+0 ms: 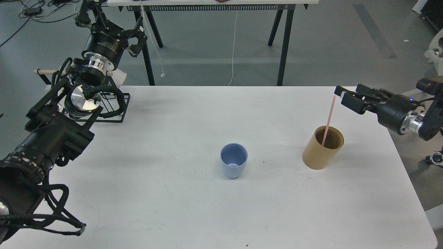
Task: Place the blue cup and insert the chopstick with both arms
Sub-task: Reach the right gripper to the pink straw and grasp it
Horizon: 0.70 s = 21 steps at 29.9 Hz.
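Observation:
The pale blue cup (234,165) stands upright and empty near the middle of the white table (173,207). The thin pink chopstick (329,117) leans in the tan wooden cylinder (323,147), to the right of the cup. My right gripper (346,97) comes in from the right. Its fingers are apart and its tips are just right of the chopstick's top end, not around it. My left gripper (110,22) is high at the far left, beyond the table's back edge, open and empty, far from the cup.
A black wire rack (114,110) with a beige wooden rod (45,72) and a white mug (118,76) stands at the table's back left, under my left arm. The black legs of another table (283,45) stand on the floor behind.

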Available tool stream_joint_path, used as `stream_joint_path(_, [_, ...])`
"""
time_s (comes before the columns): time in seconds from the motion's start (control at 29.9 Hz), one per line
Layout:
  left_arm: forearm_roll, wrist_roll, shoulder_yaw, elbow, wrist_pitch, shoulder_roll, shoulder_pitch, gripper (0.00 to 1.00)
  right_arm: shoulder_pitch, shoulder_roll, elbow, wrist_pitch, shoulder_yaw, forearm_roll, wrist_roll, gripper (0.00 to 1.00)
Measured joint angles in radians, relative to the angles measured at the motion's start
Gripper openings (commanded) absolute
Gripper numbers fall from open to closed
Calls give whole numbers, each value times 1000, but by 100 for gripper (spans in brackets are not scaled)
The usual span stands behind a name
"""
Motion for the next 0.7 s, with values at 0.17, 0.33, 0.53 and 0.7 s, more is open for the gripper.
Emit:
stream_joint_path(0.17, [3,1,3,4,1,6,4,99,-34,37,-40,-5,-19,-1,-5,68])
stream_joint_path(0.33, [3,2,3,4,1,7,7,99,-41,89,-85,-5,-27,-1,-27,57])
stream_joint_path(0.53, [2,2,3,4,0,10,7,99,-39,119,-100,-5,-55,-3,-53,40])
stream_joint_path(0.7, [3,2,3,4,0,12,7,99,-35,157,-128,-5,-59,-4,-60,40])
